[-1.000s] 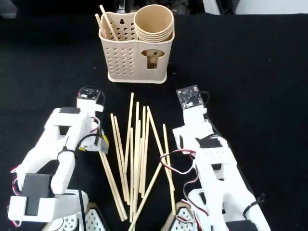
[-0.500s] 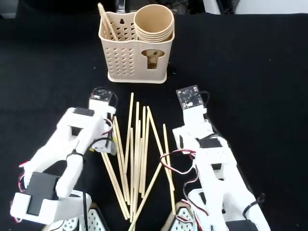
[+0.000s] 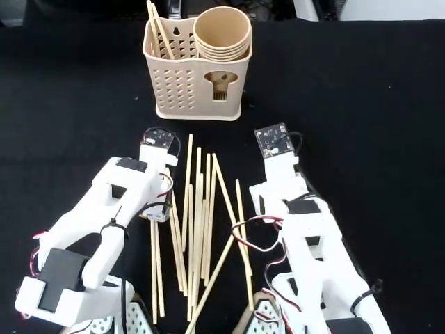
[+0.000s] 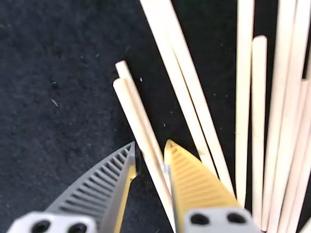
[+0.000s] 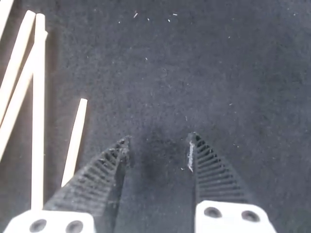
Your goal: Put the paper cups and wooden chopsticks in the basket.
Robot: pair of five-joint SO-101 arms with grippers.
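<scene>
A beige basket [image 3: 182,87] stands at the back of the black table. Stacked paper cups [image 3: 222,31] fill one of its compartments, and a couple of wooden chopsticks [image 3: 158,28] lean in the other. Several loose chopsticks [image 3: 198,209] lie fanned between the two arms. My left gripper [image 4: 149,148] is shut on a pair of chopsticks [image 4: 141,116] at the left side of the fan, low over the cloth; this pair [image 3: 156,264] lies straight towards the table's front. My right gripper [image 5: 158,145] is open over bare cloth, with chopstick ends [image 5: 74,141] off to one side.
The white left arm [image 3: 104,209] covers the fan's left edge, and the right arm [image 3: 299,223] lies along its right side. Black cloth [image 3: 361,104] covers the table to the right of the basket and on the far left.
The left arm has swung right onto the chopsticks. The two leftmost chopsticks turned from slanted to straight. The right arm has not moved.
</scene>
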